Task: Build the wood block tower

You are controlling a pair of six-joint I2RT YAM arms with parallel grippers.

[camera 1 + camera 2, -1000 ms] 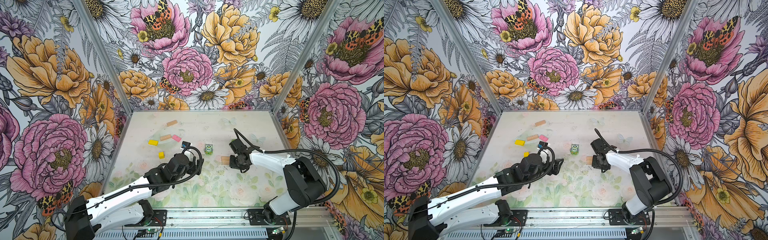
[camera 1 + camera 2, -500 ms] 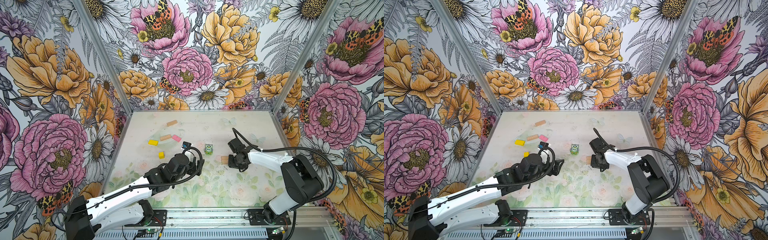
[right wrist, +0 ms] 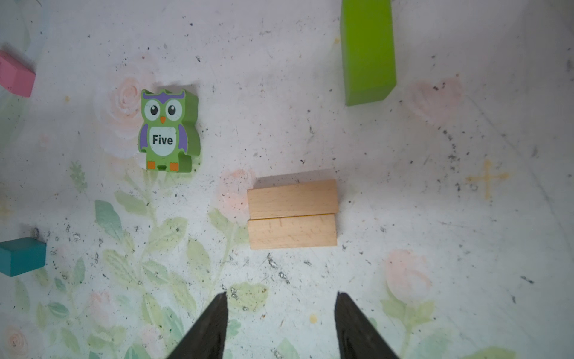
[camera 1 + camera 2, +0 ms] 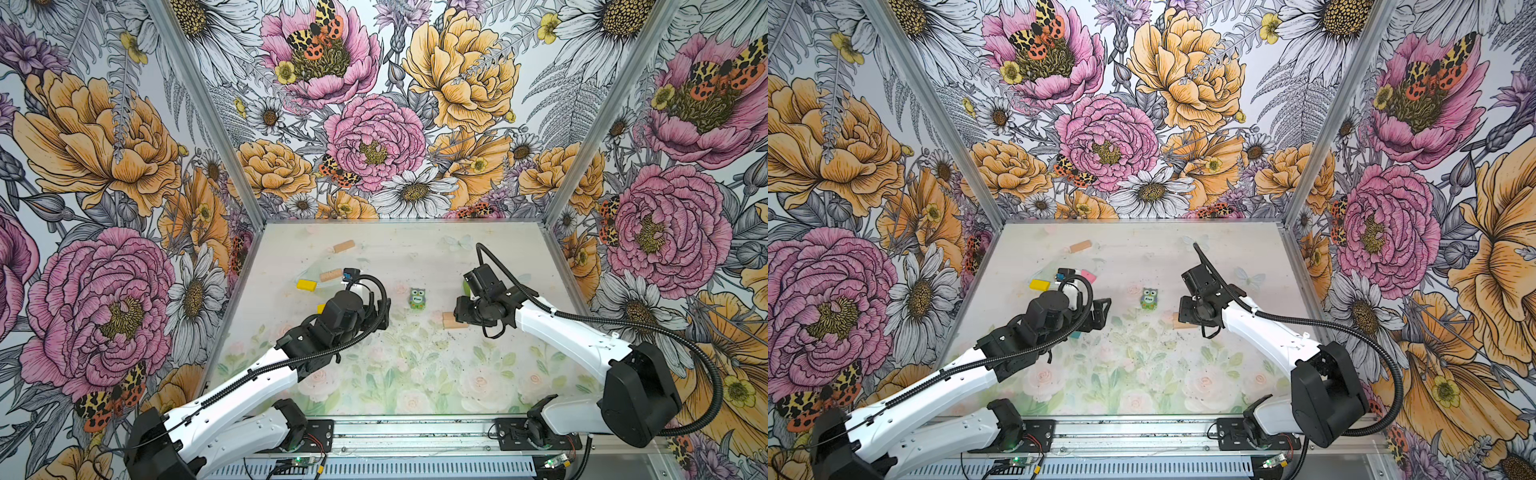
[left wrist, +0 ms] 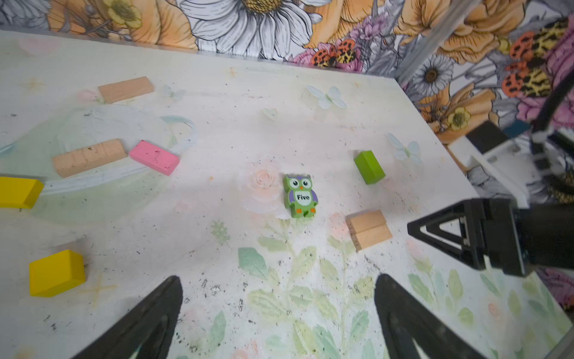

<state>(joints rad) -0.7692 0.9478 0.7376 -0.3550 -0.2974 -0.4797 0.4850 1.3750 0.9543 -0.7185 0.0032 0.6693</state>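
- Since a second ago, my right gripper [image 4: 462, 312] has spread its jaws apart. Both arms have clearly shifted, but the blocks lie as they did.
- In both top views, the tower is only two tan bars [image 4: 451, 320] lying flat on the table [image 4: 415, 374], right of centre. My right gripper hangs just beside them. The owl block [image 4: 417, 299] lies between the arms.
- In a top view, my left gripper [image 4: 1100, 313] sits left of centre, with a teal block [image 4: 1076, 334] peeking out under it. Beyond it lie a pink bar [image 4: 1088, 276] and a yellow bar [image 4: 1039, 284], and a lone tan bar [image 4: 1080, 246] lies farther back.
- In the left wrist view, my left gripper [image 5: 278, 279] is spread wide and empty. The two tan bars [image 5: 369, 230] touch along their long sides. The right gripper's fingers [image 5: 441, 231] are close to them but apart. A lime-green bar [image 5: 369, 167], a yellow cube [image 5: 56, 273] and another tan bar [image 5: 88, 158] lie around.
- In the right wrist view, my right gripper [image 3: 281, 295] is released and holds nothing. The two tan bars [image 3: 292, 214] lie just ahead of its tips.
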